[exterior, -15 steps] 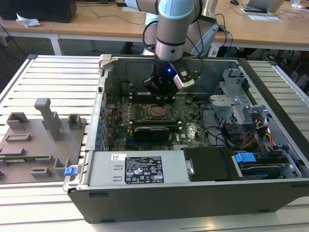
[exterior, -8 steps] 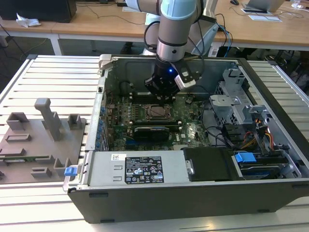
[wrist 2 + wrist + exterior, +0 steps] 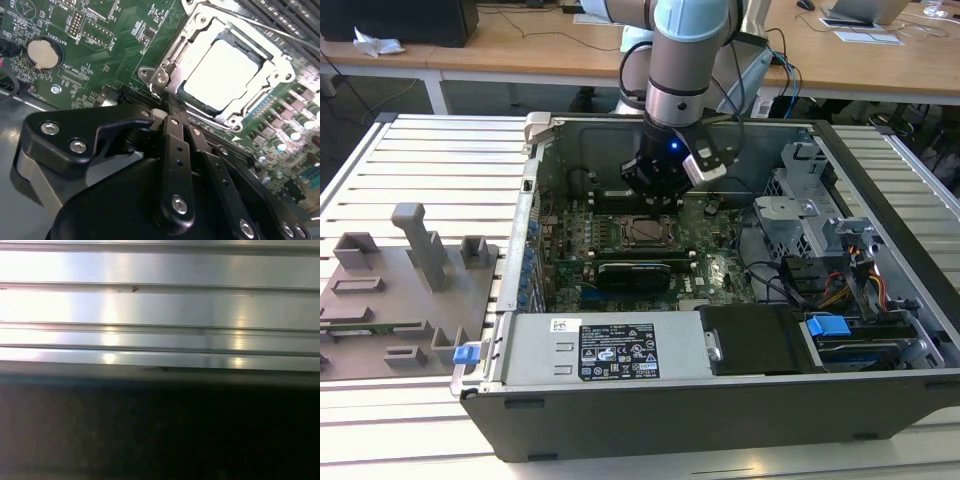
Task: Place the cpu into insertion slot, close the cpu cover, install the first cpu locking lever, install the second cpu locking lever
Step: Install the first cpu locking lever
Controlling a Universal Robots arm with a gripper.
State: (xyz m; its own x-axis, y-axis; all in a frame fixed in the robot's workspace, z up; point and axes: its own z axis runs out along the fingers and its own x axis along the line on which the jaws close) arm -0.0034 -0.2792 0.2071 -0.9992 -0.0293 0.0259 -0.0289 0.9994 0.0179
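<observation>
The cpu [image 3: 225, 75], a silver-grey square, lies flat in the insertion slot [image 3: 648, 232] on the green motherboard. The cpu cover [image 3: 200, 30], a silvery frame plate, lies down around the chip, whose top shows through the window. A thin metal locking lever [image 3: 270, 27] runs along one side of the socket. My gripper [image 3: 181, 120] hangs low inside the open computer case, just beside one corner of the socket. Its black fingers [image 3: 174, 131] are pressed together with nothing between them. In the exterior view the gripper [image 3: 655, 205] sits right above the socket's far edge.
A black graphics card [image 3: 635, 275] lies just in front of the socket, and a power supply [image 3: 610, 350] beyond that. A drive cage and cables [image 3: 810, 240] fill the case's right. A grey fixture plate [image 3: 390, 290] sits on the ribbed table [image 3: 160, 305]. A coin battery [image 3: 42, 52] is on the board.
</observation>
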